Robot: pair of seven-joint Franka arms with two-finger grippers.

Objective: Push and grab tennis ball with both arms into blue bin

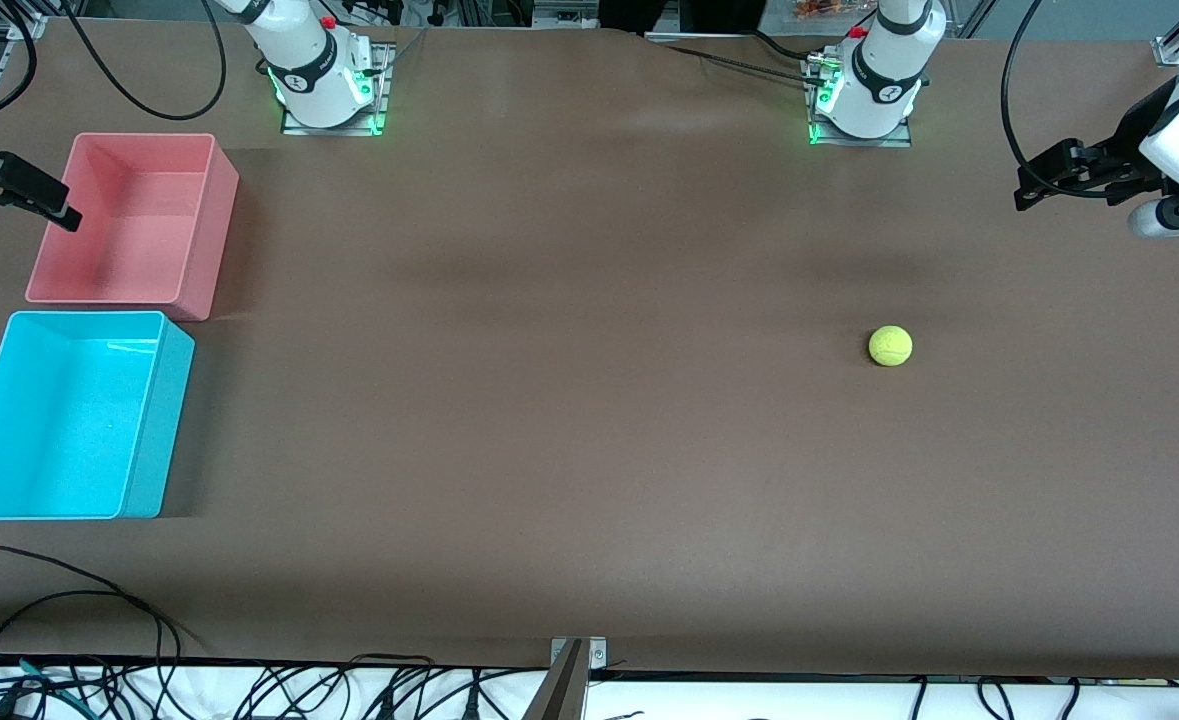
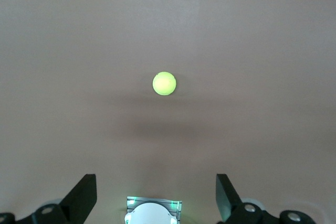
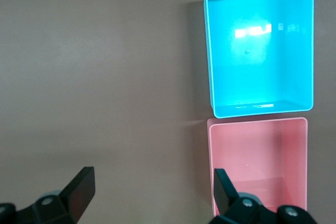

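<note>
The tennis ball (image 1: 890,345) lies alone on the brown table toward the left arm's end; it also shows in the left wrist view as a small yellow-green ball (image 2: 164,83). The blue bin (image 1: 164,420) stands at the right arm's end, nearer to the front camera than the pink bin, with nothing in it. My left gripper (image 1: 1031,186) hangs open and holds nothing over the table's left-arm end, well apart from the ball. My right gripper (image 1: 24,205) hangs open by the pink bin's outer wall, holding nothing. Both wrist views show wide-open jaws on the left gripper (image 2: 156,182) and the right gripper (image 3: 152,179).
A pink bin (image 1: 211,230) of like size touches the blue bin's (image 3: 209,51) wall and holds nothing; the right wrist view shows this pink bin (image 3: 257,121) too. Arm bases (image 1: 324,95) stand at the table's top edge. Cables (image 1: 149,680) run along the front edge.
</note>
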